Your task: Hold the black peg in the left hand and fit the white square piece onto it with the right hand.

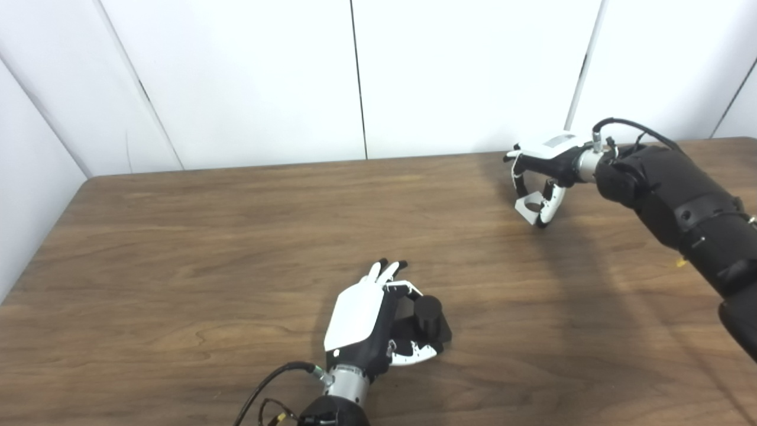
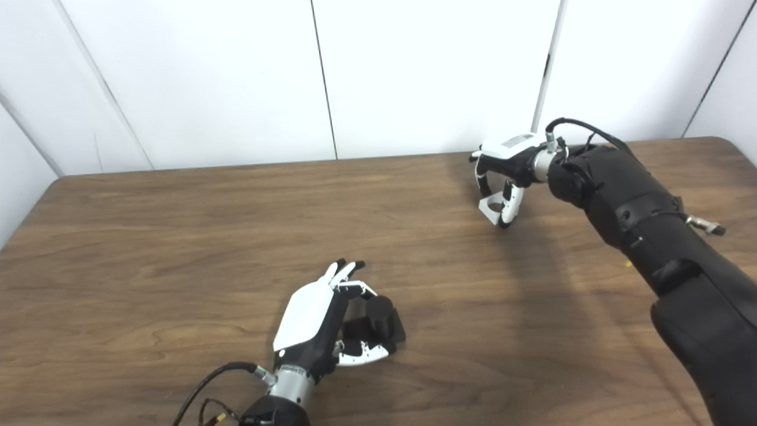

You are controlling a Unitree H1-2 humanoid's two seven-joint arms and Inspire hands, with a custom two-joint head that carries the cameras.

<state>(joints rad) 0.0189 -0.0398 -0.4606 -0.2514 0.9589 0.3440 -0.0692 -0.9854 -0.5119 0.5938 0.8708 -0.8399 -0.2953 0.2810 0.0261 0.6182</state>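
The black peg [image 1: 427, 313] is a short cylinder on a black base and stands on the wooden table [image 1: 207, 236] at the near middle. My left hand [image 1: 369, 322] lies beside it on its left; thumb and one curled finger close around the peg's base, the other fingers stretch out straight. The white square piece [image 1: 530, 208] with a round hole is at the far right, pinched in my right hand [image 1: 547, 171], tilted and low over the table. The two hands are far apart.
White wall panels [image 1: 355, 77] stand right behind the table's far edge. The table's left edge [image 1: 35, 254] runs diagonally. My right forearm [image 1: 680, 207] crosses the right side. A cable [image 1: 266, 384] trails from the left wrist.
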